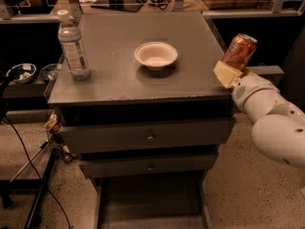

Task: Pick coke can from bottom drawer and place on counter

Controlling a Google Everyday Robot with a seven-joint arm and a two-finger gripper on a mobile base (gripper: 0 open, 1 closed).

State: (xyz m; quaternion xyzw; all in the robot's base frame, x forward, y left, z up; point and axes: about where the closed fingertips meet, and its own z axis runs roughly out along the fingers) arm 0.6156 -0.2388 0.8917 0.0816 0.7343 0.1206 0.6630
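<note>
The red coke can is held tilted in my gripper, just off the right edge of the counter and a little above its top. The gripper's cream fingers are shut on the can's lower part, at the end of my white arm. The bottom drawer stands pulled open at the foot of the cabinet, and its tray shows nothing inside.
A clear water bottle stands at the counter's left edge. A white bowl sits near the counter's middle. Two knobbed drawers are shut below the top. Cables and a stand lie on the floor at left.
</note>
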